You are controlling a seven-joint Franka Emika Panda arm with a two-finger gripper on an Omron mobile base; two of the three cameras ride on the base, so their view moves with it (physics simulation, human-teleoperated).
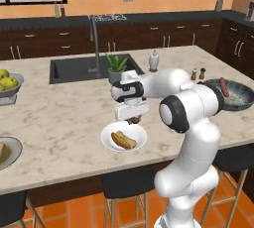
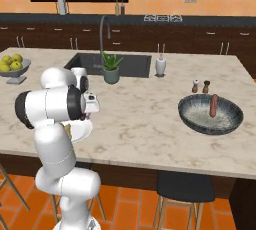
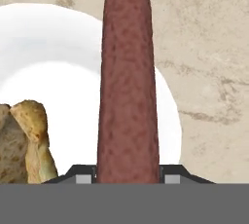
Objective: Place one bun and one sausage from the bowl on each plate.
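My gripper (image 1: 133, 119) hangs just above the white plate (image 1: 140, 132) and is shut on a brown sausage (image 3: 127, 82), which points down over the plate's right part (image 3: 58, 72). A toasted bun (image 1: 123, 140) lies on this plate, left of the sausage in the hand view (image 3: 24, 140). The dark speckled bowl (image 2: 200, 116) sits far right on the counter with a second sausage (image 2: 213, 105) leaning inside it. At the left edge stands the grey plate (image 1: 12, 150), bearing a bit of bun (image 1: 1, 148).
A pedestal bowl of yellow fruit (image 1: 7, 85) stands at the left. Behind the plate are the sink (image 1: 79, 68), a potted plant (image 1: 117, 68) and a white bottle (image 1: 154, 61). Salt and pepper shakers (image 1: 197, 74) sit near the bowl. Stools line the counter's front edge.
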